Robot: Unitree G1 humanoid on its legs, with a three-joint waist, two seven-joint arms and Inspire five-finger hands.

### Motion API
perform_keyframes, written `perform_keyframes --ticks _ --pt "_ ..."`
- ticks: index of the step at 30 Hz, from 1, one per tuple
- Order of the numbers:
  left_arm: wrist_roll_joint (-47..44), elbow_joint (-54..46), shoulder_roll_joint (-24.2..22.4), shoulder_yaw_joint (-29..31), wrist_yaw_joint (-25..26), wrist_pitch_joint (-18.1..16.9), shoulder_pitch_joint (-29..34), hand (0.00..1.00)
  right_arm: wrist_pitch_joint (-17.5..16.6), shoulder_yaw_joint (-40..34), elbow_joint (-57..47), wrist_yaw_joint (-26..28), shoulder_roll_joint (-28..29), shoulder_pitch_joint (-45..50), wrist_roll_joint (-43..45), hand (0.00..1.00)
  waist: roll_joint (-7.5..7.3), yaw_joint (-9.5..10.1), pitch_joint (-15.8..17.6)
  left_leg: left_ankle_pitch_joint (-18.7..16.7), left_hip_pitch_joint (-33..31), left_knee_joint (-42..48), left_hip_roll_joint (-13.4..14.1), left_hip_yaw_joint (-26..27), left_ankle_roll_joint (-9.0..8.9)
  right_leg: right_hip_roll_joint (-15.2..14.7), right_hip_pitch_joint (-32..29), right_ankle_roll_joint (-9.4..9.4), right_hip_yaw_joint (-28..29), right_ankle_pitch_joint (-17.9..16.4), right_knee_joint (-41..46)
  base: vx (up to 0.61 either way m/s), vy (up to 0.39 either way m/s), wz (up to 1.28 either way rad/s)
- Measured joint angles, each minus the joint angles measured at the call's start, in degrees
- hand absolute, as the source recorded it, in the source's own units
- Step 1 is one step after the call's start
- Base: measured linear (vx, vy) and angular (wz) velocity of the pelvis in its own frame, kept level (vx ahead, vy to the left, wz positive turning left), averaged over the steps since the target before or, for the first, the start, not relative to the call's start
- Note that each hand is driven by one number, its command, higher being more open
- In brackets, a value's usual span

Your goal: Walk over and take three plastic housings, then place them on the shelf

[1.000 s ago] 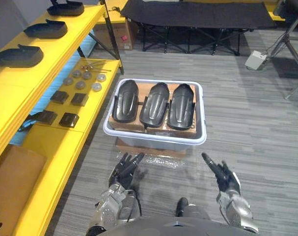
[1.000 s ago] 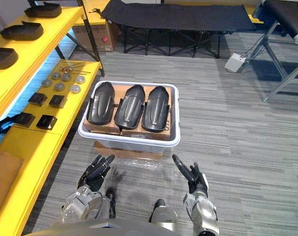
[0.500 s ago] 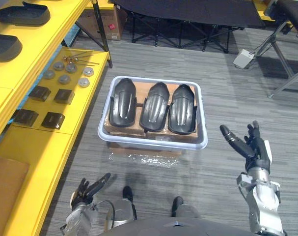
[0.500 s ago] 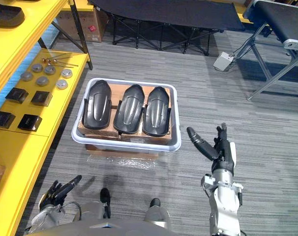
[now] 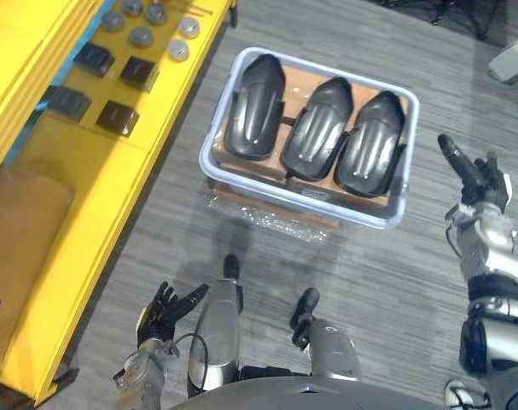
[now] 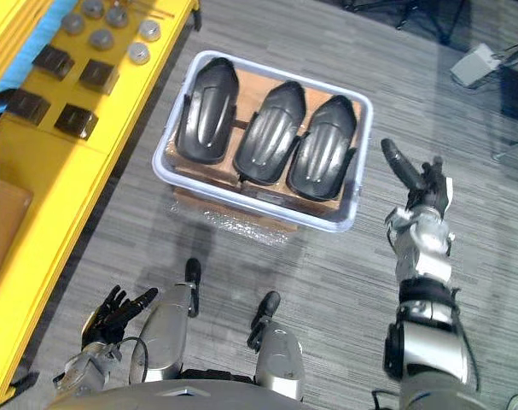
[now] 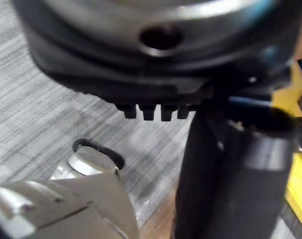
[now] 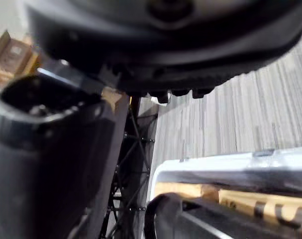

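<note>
The right hand [image 6: 423, 190] is being held up off the carpet [image 5: 395, 282], its fingers and thumb being kept straight and apart, and nothing is being gripped by it. Just to the left of this hand, close but not touching, a pale tub [image 5: 284, 190] is being shown, and its rim is also being caught past the hand in the right wrist view. The three plastic housings are being carried in that tub, side by side on cardboard [image 5: 305, 81]: the right housing [image 5: 369, 143] is lying nearest the right hand, the middle housing [image 5: 317, 128] beside it, and the left housing [image 5: 254, 107] farthest from it. The tub is being borne by a box [image 5: 267, 215] wrapped in clear film. The left hand [image 5: 163, 313] is being held low, nearer the robot than the tub and to its left, with its fingers spread loosely and nothing being held in them. Beyond the left hand, farther to the left, the yellow shelf [image 5: 88, 196] is being seen; small black blocks [image 5: 118, 117] and round metal discs [image 5: 141, 36] are being displayed on it ahead of that hand, and a brown sheet [image 5: 24, 222] is lying on it to the hand's left.
</note>
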Motion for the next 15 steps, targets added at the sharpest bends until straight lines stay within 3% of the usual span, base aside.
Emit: perform_keyframes --ticks 6,12,15 --pt "-2.4 0.2 -1.3 -4.7 0.0 -3.4 -1.7 1.0 3.6 6.4 6.9 0.0 -7.0 -12.0 -3.4 1.0 3.27 1.59 1.8 0.9 -2.9 0.1 -1.4 -1.5 0.84 -1.6 -3.1 -0.28 -1.5 -0.7 3.1 -0.02 0.038 0.17" --pt "-7.2 -0.1 -1.3 -6.8 0.0 -7.0 -3.5 1.0 8.7 9.5 13.2 -1.1 -9.3 -15.3 -7.0 1.0 4.62 2.67 2.3 0.9 -5.4 1.6 -2.3 -2.7 0.95 -3.1 -6.2 -0.11 -2.1 -3.3 8.1 -0.03 0.019 0.11" --pt "-8.7 -1.0 -1.9 -9.7 0.0 -7.4 -4.4 1.0 12.6 9.4 16.8 -5.0 -10.9 -18.2 -7.0 1.0 5.96 2.79 2.9 0.8 -7.3 3.1 -2.3 -3.5 0.91 -3.5 -8.0 -0.54 -2.6 -4.2 10.6 -0.06 -0.009 0.1"
